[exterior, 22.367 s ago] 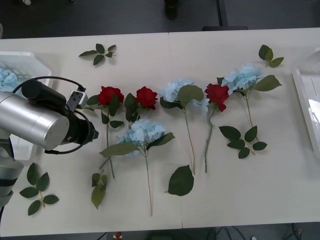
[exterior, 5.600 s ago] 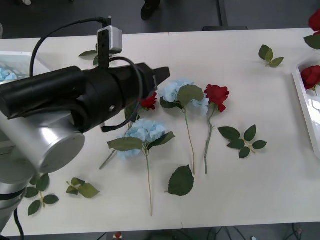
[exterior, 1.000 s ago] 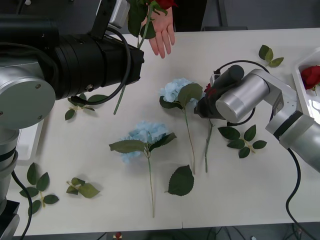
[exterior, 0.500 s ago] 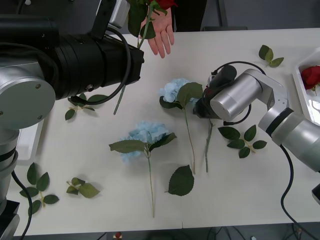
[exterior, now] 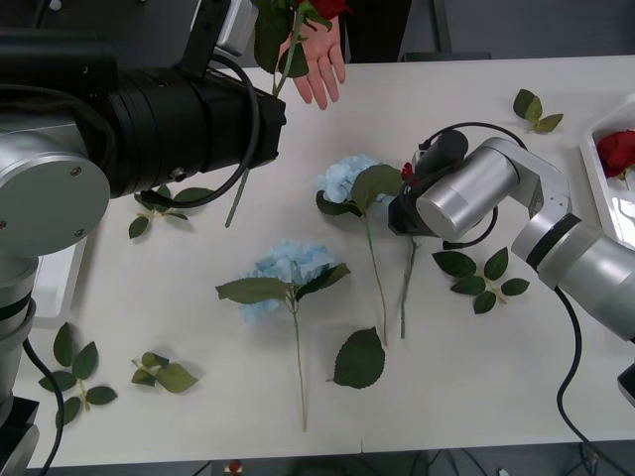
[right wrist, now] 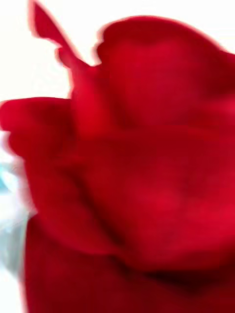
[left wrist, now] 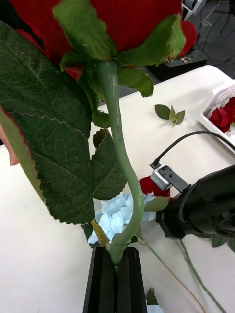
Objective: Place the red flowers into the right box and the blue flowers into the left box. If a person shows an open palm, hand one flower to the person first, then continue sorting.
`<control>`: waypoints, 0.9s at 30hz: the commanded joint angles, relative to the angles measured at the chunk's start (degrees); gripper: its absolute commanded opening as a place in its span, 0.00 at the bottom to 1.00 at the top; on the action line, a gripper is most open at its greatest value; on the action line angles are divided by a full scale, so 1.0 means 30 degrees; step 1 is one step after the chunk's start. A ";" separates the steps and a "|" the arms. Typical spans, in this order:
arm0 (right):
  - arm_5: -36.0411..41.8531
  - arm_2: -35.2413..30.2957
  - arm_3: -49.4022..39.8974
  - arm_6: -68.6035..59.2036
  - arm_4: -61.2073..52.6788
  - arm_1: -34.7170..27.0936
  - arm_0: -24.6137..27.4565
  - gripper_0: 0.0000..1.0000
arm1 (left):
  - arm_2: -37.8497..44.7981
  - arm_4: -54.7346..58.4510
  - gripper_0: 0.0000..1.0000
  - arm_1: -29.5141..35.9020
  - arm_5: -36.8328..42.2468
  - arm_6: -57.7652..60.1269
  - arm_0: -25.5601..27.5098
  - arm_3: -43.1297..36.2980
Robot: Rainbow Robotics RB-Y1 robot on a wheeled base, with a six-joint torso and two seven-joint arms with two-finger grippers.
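My left gripper is shut on the green stem of a red flower and holds it high at the table's far edge. Its bloom is just above the person's open palm. My right gripper is down on another red flower lying mid-table; most of that bloom is hidden under it and its stem trails toward me. Two blue flowers lie to its left. The right box holds a red flower. The left box peeks out under my left arm.
Loose green leaf sprigs lie around: one near the right arm, a single leaf in front, one at the far right, and some at the front left. My large left arm covers the table's left part.
The right gripper has settled onto the table's red flower, and that flower's stem has shifted slightly left. The left arm, its held flower and the person's palm have stayed put.
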 commanded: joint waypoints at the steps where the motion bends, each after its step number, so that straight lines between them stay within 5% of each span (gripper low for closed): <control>1: -0.0113 0.0217 -0.0065 0.0731 0.0191 0.0378 -0.0821 0.00 | 0.0534 -0.0173 0.00 -0.0336 -0.0145 0.1179 -0.0488 -0.0556; 9: -0.0113 -0.0398 -0.0065 0.0819 -0.0688 -0.0267 -0.1172 0.00 | 0.0534 -0.0173 0.00 -0.0336 -0.0145 0.1179 -0.0488 -0.0556; 27: -0.0699 -1.1385 -0.0007 1.3241 -1.0913 -0.4778 -0.2842 0.00 | 0.0534 -0.0173 0.00 -0.0336 -0.0145 0.1179 -0.0488 -0.0556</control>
